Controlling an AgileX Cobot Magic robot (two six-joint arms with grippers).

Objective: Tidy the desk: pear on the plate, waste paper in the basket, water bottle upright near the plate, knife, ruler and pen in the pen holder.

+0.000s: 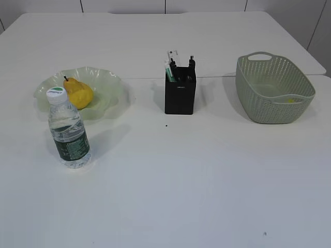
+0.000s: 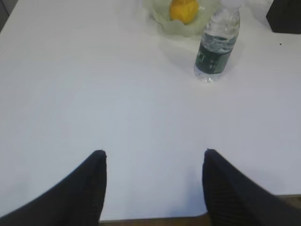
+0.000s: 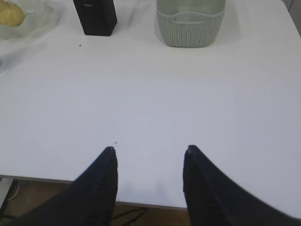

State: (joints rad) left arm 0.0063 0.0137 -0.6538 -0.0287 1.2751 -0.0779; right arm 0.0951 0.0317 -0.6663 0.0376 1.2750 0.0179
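- The pear (image 1: 79, 94) lies on the plate (image 1: 109, 81), yellow with a short dark stem pointing up and back; in the left wrist view its upper part is cut by the frame edge, and in the right wrist view only a sliver of it shows at the top-left corner.
- The plate is pale green and translucent with a wavy rim; its near edge is partly hidden behind the water bottle (image 1: 68, 130) in the exterior view.
- The water bottle stands upright just in front of the plate, white cap on top, dark green label low on its ribbed clear body.
- The pen holder (image 1: 180, 93), a matte black square cup, stands at mid-desk with several items sticking out of its top; which is the knife, ruler or pen is too small to tell.
- The basket (image 1: 273, 89), sage green and perforated, sits at the right; a small yellow scrap (image 1: 291, 100) shows inside, the rest of its floor hidden by the near wall.
- The desk (image 1: 181, 181) is plain white.
- The left gripper (image 2: 154, 155) hangs over the near desk edge, jaws spread, nothing between them.
- The right gripper (image 3: 150, 151) likewise stands apart and empty, well short of the basket.
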